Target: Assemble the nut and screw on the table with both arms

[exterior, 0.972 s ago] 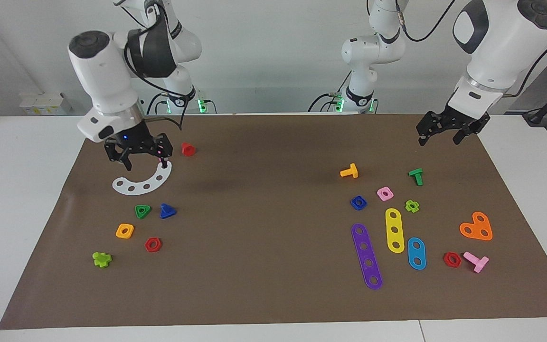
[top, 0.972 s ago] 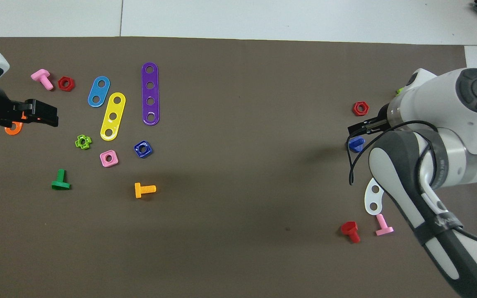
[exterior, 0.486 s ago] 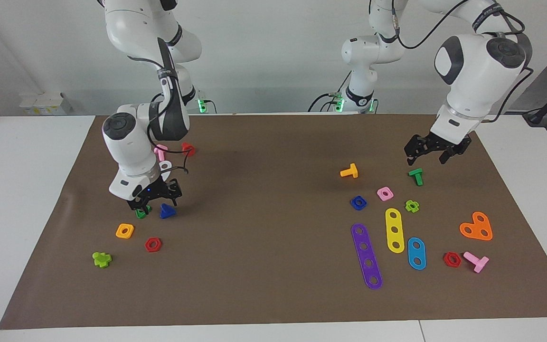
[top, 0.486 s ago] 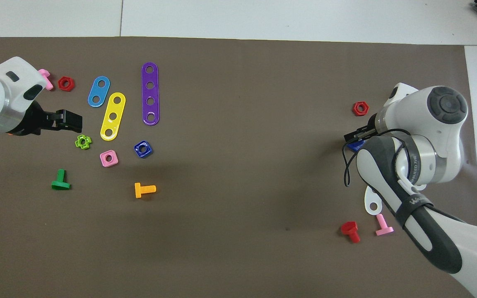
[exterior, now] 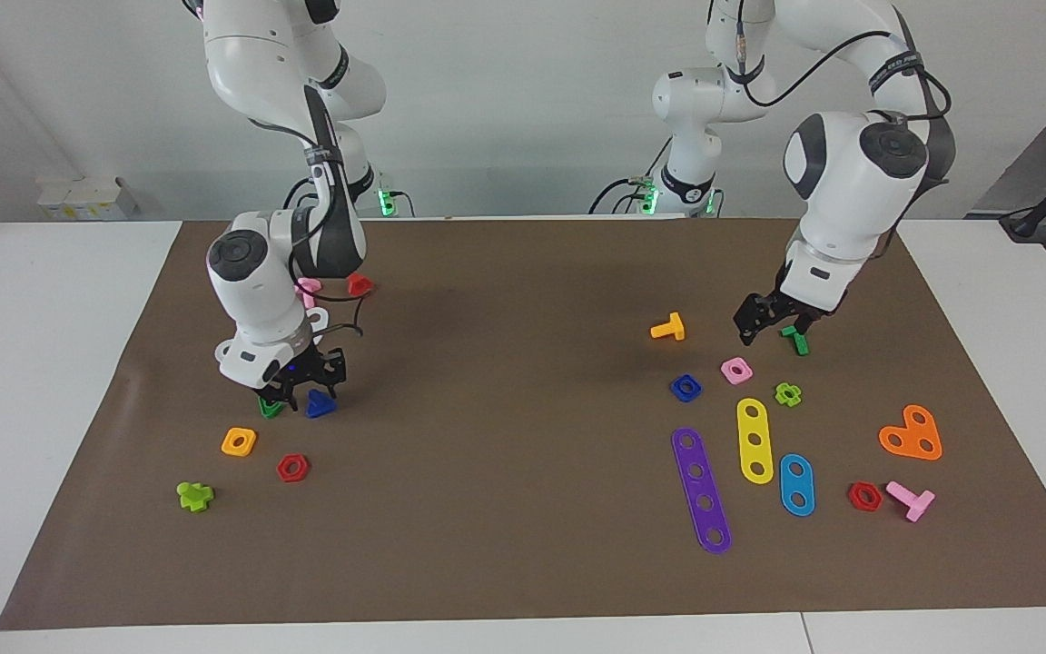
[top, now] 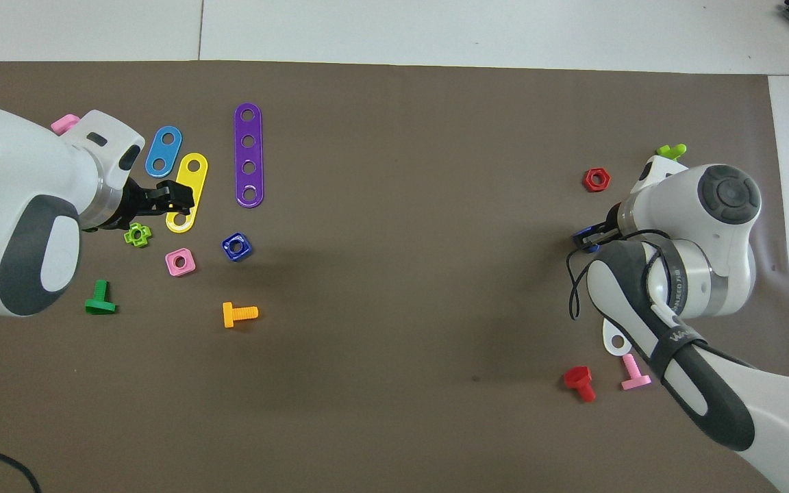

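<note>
Reaching low over the mat at its own end of the table (exterior: 87, 263), the right gripper (exterior: 303, 386) sits right at the screw (exterior: 321, 405), which lies on the mat just beside a green triangular nut (exterior: 269, 407). Its fingers are closing but have not yet closed on the screw; the overhead view shows only a sliver of blue under the wrist. Toward the other end, the nut (exterior: 685, 388) rests untouched on the mat, beside a pink square nut (exterior: 736, 370) and nearer the robots than the purple strip (exterior: 701, 490). The left gripper (exterior: 764, 320) hangs wide open above the mat, over the spot between the pink square nut and a green bolt (exterior: 795, 338), holding nothing. The assembly looks barely begun: neither part is lifted, and grasping both, bringing them together and threading them all remain.
</note>
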Tool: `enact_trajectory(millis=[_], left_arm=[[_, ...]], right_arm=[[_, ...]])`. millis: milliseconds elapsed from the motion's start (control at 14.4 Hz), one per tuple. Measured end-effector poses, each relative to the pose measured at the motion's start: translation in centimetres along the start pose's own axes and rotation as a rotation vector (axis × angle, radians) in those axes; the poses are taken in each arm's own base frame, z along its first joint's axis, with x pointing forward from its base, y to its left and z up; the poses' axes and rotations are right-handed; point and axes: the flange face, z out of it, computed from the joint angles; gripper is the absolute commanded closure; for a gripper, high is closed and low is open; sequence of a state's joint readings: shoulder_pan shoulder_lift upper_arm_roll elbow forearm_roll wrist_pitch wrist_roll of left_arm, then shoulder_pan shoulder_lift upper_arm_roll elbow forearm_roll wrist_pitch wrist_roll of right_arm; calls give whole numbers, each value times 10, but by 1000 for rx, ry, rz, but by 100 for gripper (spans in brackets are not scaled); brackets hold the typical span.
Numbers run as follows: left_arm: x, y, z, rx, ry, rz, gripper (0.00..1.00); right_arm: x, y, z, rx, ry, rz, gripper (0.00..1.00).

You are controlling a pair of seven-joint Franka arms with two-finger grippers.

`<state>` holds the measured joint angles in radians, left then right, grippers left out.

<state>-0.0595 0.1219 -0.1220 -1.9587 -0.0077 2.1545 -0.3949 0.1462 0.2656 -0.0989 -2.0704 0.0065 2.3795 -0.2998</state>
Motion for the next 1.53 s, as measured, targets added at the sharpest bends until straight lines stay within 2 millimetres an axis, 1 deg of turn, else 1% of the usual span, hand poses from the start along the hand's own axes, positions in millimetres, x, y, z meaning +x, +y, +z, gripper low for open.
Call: enact_trajectory(millis=[69,139,347,417,486,903,1111,1181,1250,1319,1389,1458,1528], left_arm=[[-4,6,18,-2,-10,-20,3],[-7,12,30,-2,-20,-36,3],[-10,24,44,-1,-31,-93,7],[-12,28,48,-1,-32,-107,9],[-13,33,55,-1,-36,-113,10],[-18,50,107,4,-66,-110,17],[-21,49,115,10,-79,-109,22],[-23,49,118,12,-82,-109,23],[-24,48,120,12,-82,-109,23],[-26,47,122,13,-84,-109,24],[-27,46,124,16,-88,-109,25],[-29,46,126,18,-91,-109,26],[-30,45,128,20,-95,-109,27]], right_arm=[[0,0,0,0,-1,0,49],[-1,0,0,0,-1,1,49],[-1,2,1,1,-2,0,51],[-2,2,1,1,-3,-1,60],[-2,3,1,1,-3,-1,100],[-2,3,2,7,-2,25,100],[0,1,-2,7,6,34,100],[3,0,-9,5,19,55,100],[9,-3,-20,3,34,85,100],[18,-13,-37,6,41,118,100],[28,-31,-55,11,41,150,100],[39,-54,-75,17,42,181,100],[50,-83,-91,22,48,209,100]])
